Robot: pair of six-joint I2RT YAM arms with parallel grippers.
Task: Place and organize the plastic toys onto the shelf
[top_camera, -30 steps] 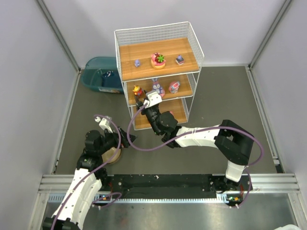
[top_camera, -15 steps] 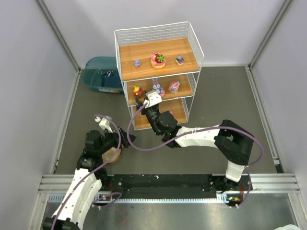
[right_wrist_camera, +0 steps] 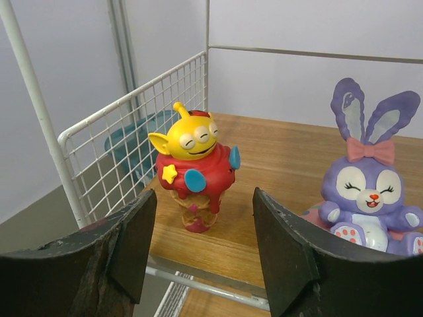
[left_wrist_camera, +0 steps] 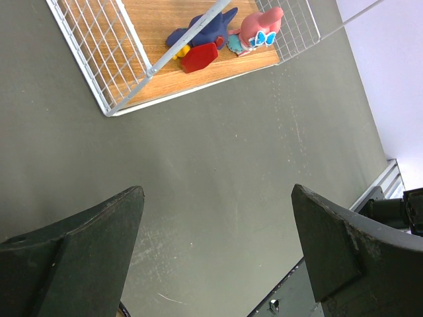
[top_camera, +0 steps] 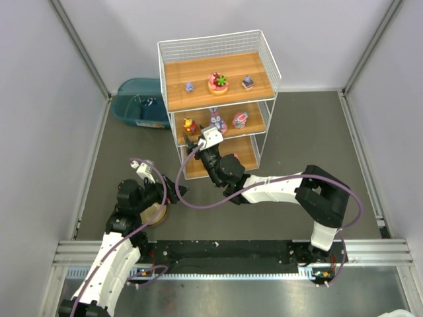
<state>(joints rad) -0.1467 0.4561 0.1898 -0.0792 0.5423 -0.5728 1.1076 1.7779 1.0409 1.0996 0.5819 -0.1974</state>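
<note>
The shelf (top_camera: 261, 63) stands at the back with plastic toys on its boards. The top tier holds a pink flower-topped disc (top_camera: 218, 82) between two small figures. On the middle tier (right_wrist_camera: 277, 148) stand a yellow-and-red figure (right_wrist_camera: 197, 168), a purple bunny (right_wrist_camera: 369, 185) and a pink toy (top_camera: 240, 119). My right gripper (right_wrist_camera: 203, 198) is open at the middle tier's front left, its fingers either side of the yellow-and-red figure without touching it. A blue-and-red toy (left_wrist_camera: 198, 43) and a pink toy (left_wrist_camera: 258, 30) stand on the bottom board. My left gripper (left_wrist_camera: 216, 191) is wide open and holds nothing.
A teal bin (top_camera: 139, 102) sits left of the shelf. A tan bowl (top_camera: 156, 212) lies under my left arm. White wire mesh (right_wrist_camera: 112, 142) walls the shelf's left side beside my right fingers. A metal rail (top_camera: 231, 254) runs along the near table edge.
My right gripper's jaws have spread wider around the yellow-and-red figure, which stays standing on the middle tier. The left arm has not moved.
</note>
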